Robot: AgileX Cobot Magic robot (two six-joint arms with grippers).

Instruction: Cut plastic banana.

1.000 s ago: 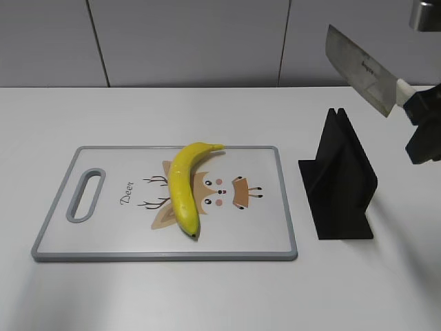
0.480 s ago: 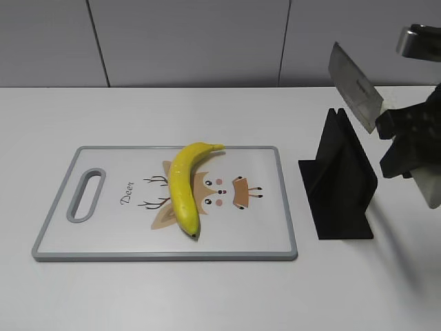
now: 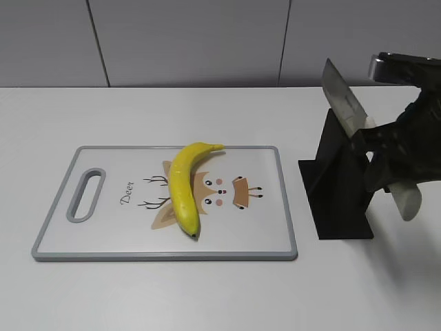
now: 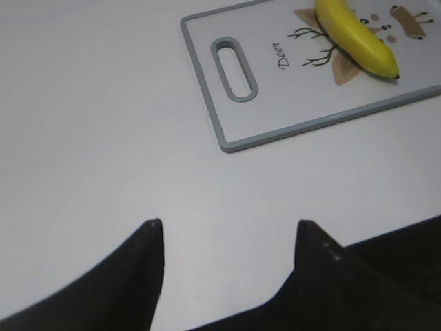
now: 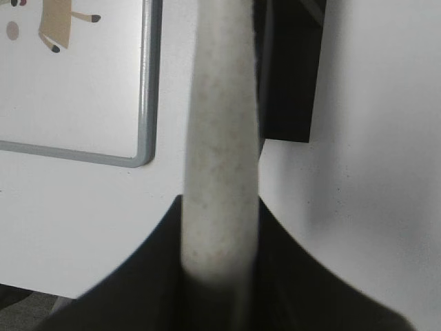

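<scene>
One plastic banana [image 3: 185, 187], glossy yellow, curved, lies on the cutting board with its stem toward the far edge and its dark tip toward the near edge, across the printed deer face; it is whole, no cut showing. One cutting board [image 3: 103, 243], white with a grey rim, one oval handle slot [image 3: 85, 195] at its left end and the word "Deer" beside the drawing, lies flat on the white table [image 3: 207, 296]. One black knife stand [image 3: 341, 183], upright with a slot at its top, sits on the table just beside the board's right edge, not touching it. One knife [image 3: 342, 103], a broad steel cleaver blade with a pale speckled handle [image 5: 220, 165], is held aloft at a tilt over the stand, blade pointing up and to the left; whether the blade touches the stand cannot be told. Right gripper [image 3: 391, 153]: one, black, clamped around the knife handle, the handle's end sticking out below it in the exterior view and filling the middle of the right wrist view between the two dark fingers. Left gripper [image 4: 227, 255]: one, two black fingers spread wide apart with nothing between them, hanging over bare table near the board's handle end, well apart from the banana. Three grey wall panels stand behind the table.
</scene>
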